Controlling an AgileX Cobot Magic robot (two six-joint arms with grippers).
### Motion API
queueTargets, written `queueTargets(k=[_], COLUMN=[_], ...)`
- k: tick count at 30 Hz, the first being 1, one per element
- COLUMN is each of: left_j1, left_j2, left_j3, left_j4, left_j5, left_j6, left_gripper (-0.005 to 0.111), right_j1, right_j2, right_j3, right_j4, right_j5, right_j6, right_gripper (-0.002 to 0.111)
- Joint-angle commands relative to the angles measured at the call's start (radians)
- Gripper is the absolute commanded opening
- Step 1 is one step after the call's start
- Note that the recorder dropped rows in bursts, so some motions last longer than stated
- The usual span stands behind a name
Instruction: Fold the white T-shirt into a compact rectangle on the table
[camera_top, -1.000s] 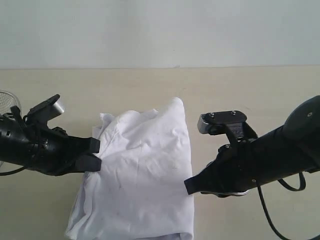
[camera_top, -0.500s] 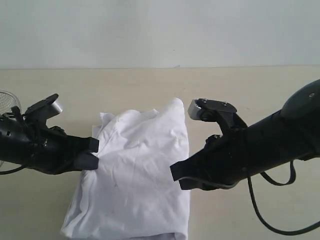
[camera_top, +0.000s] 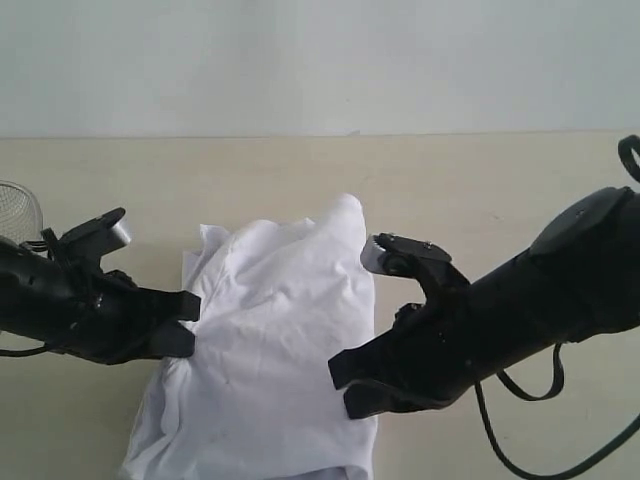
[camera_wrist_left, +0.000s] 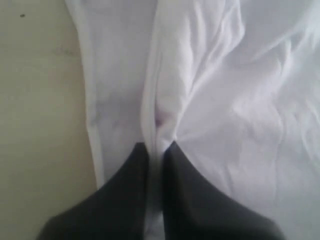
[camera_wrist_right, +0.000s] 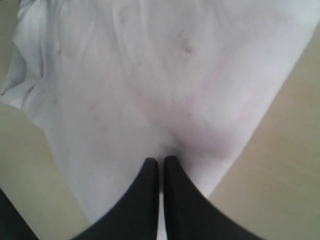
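At the far left edge of the exterior view, a round wire-mesh basket (camera_top: 14, 210) pokes into the picture, standing on the pale desk (camera_top: 300, 170). Just beside it, the black left arm (camera_top: 70, 310) reaches in low over the desk towards the middle. The left jaws are clamped on the left edge of the white T-shirt (camera_top: 280, 330). The left wrist view shows this plainly (two dark tips pressed close, with a narrow ridge of white cloth pinched up between them).

The T-shirt lies in the middle of the desk, between the two arms, as a rumpled oblong with its plain white side up. Its far end rises to a rounded peak and its near end runs down to the bottom edge of the exterior view. Along its left side several layers of cloth show one over another, and soft creases cross the top surface.

To the right, the bulkier right arm (camera_top: 520, 310) comes in from the right edge and reaches over the shirt's right border, its front end lying above the cloth. The right jaws are together and hover just above the shirt near that border. In the right wrist view the tips meet with only a thin white sliver between them, and the cloth puckers just ahead of them. Bare desk shows on either side of the shirt in that view. Behind everything stands a plain pale wall (camera_top: 320, 60).
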Motion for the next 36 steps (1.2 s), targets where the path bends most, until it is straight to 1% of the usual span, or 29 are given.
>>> queueTargets(k=[1, 10, 17, 20, 23, 27, 32, 36], left_j1=[-0.003, -0.003, -0.003, -0.003, -0.003, -0.003, -0.003, -0.003], left_j2=[0.001, 0.001, 0.001, 0.001, 0.001, 0.001, 0.001, 0.001], left_j3=[0.007, 0.007, 0.007, 0.007, 0.005, 0.004, 0.004, 0.004], left_j4=[0.002, 0.006, 0.006, 0.006, 0.006, 0.004, 0.004, 0.006], left_j5=[-0.021, -0.028, -0.022, -0.022, -0.022, -0.022, -0.017, -0.006], left_j6=[-0.006, -0.006, -0.006, -0.006, -0.006, -0.006, -0.006, -0.006], left_gripper=[0.005, 0.005, 0.005, 0.005, 0.005, 0.005, 0.005, 0.005], right_j1=[0.003, 0.003, 0.003, 0.003, 0.012, 0.015, 0.093, 0.097], right_j2=[0.034, 0.094, -0.038, -0.055, -0.053, -0.051, 0.011, 0.014], right_j3=[-0.002, -0.004, -0.004, 0.007, 0.072, 0.091, 0.091, 0.091], right_j4=[-0.003, -0.007, -0.001, 0.005, 0.008, 0.009, 0.009, -0.032], right_j5=[-0.015, -0.041, 0.037, 0.077, 0.015, 0.002, -0.017, -0.016], right_j6=[-0.014, -0.031, 0.004, 0.022, 0.013, 0.003, 0.003, 0.023], right_gripper=[0.0, 0.0, 0.0, 0.0, 0.0, 0.0, 0.0, 0.0])
